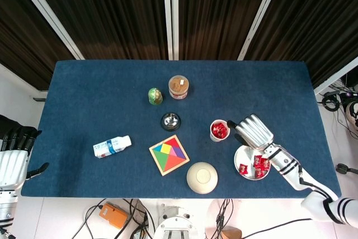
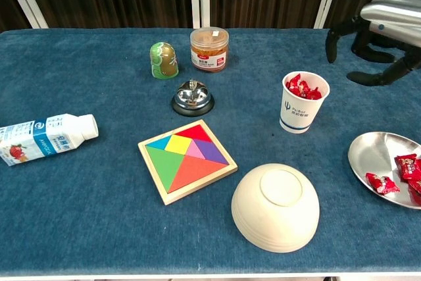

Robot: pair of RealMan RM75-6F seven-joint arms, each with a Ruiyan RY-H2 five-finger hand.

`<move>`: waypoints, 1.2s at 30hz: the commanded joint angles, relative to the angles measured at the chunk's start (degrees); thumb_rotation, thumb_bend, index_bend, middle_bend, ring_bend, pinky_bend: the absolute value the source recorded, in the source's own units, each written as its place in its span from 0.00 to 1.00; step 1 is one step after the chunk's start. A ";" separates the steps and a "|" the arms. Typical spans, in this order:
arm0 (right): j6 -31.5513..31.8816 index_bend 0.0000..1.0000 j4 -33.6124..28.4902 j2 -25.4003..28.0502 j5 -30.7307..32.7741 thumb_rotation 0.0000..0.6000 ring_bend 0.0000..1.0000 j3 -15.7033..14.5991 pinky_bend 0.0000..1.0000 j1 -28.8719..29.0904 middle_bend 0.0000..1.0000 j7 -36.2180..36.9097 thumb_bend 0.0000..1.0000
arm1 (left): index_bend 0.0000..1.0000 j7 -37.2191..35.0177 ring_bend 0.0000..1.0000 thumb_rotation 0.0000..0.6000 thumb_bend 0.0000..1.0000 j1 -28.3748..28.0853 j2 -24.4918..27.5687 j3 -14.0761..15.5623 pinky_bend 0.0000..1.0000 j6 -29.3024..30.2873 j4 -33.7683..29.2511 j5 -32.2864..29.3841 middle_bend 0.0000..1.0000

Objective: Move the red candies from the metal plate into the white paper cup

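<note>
The white paper cup (image 1: 218,131) (image 2: 302,102) stands right of the table's middle with several red candies heaped in it. The metal plate (image 1: 244,159) (image 2: 373,154) lies to its right near the front edge and holds a few red candies (image 1: 257,164) (image 2: 398,172). My right hand (image 1: 254,131) (image 2: 381,37) hovers just right of the cup and above the plate's far side, fingers spread apart and empty. My left hand (image 1: 12,155) rests off the table's left edge, away from everything, its fingers open and empty.
An upturned cream bowl (image 2: 275,206) sits in front of the cup. A tangram puzzle (image 2: 187,160), service bell (image 2: 192,97), green figurine (image 2: 163,60), snack jar (image 2: 208,49) and milk bottle (image 2: 45,137) are spread over the middle and left of the blue table (image 2: 99,215).
</note>
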 commanded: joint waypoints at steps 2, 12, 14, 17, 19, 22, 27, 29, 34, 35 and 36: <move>1.92 0.52 -1.07 2.63 -4.46 1.00 1.00 -5.65 1.00 -3.65 0.94 0.70 0.35 | 0.17 0.02 0.04 1.00 0.00 -0.08 0.03 -0.03 0.00 0.10 -0.06 0.15 0.15; -2.27 0.53 1.36 0.99 -6.23 1.00 1.00 -11.18 1.00 -6.27 0.94 1.25 0.33 | 0.17 0.06 0.04 1.00 0.00 0.12 -0.22 0.30 0.00 0.68 -0.12 0.73 0.15; -3.01 0.53 2.05 0.43 -6.32 1.00 1.00 -11.18 1.00 -6.15 0.94 1.15 0.33 | 0.17 -0.03 0.04 1.00 0.00 0.30 -0.18 0.33 0.00 0.94 -0.10 0.70 0.15; -3.72 0.54 2.98 -0.38 -6.31 1.00 1.00 -10.85 1.00 -5.89 0.94 1.07 0.33 | 0.17 -0.11 0.04 1.00 0.00 0.51 -0.11 0.36 0.00 1.13 -0.05 0.57 0.15; -4.22 0.54 3.56 -1.05 -6.18 1.00 1.00 -10.54 1.00 -5.68 0.94 1.26 0.33 | 0.17 -0.20 0.04 1.00 0.00 0.60 -0.14 0.43 0.00 1.19 0.04 0.55 0.15; -4.81 0.54 4.17 -1.72 -6.27 1.00 1.00 -10.32 1.00 -5.35 0.94 1.59 0.33 | 0.17 -0.28 0.04 1.00 0.00 0.74 -0.10 0.46 0.00 1.25 0.17 0.41 0.15; -6.03 0.55 4.72 -2.47 -6.22 1.00 1.00 -10.12 1.00 -4.81 0.94 1.67 0.36 | 0.17 -0.41 0.04 1.00 0.00 0.77 -0.12 0.40 0.00 1.15 0.36 0.20 0.15; -6.51 0.57 4.89 -2.67 -6.12 1.00 1.00 -10.08 1.00 -4.65 0.94 1.62 0.41 | 0.17 -0.43 0.04 1.00 0.00 0.74 -0.15 0.38 0.00 1.09 0.44 0.17 0.15; -6.64 0.62 5.15 -2.88 -6.12 1.00 1.00 -9.94 1.00 -4.52 0.94 1.73 0.52 | 0.17 -0.63 0.04 1.00 0.00 0.76 -0.24 0.37 0.00 0.99 0.70 0.05 0.15; -6.38 0.63 5.18 -2.83 -6.12 1.00 1.00 -9.84 1.00 -4.59 0.94 1.75 0.52 | 0.17 -0.67 0.04 1.00 0.00 0.75 -0.25 0.38 0.00 0.96 0.74 0.04 0.15; -6.14 0.64 5.18 -2.74 -6.12 1.00 1.00 -9.75 1.00 -4.64 0.94 1.73 0.53 | 0.17 -0.71 0.04 1.00 0.00 0.74 -0.25 0.37 0.00 0.95 0.75 0.05 0.15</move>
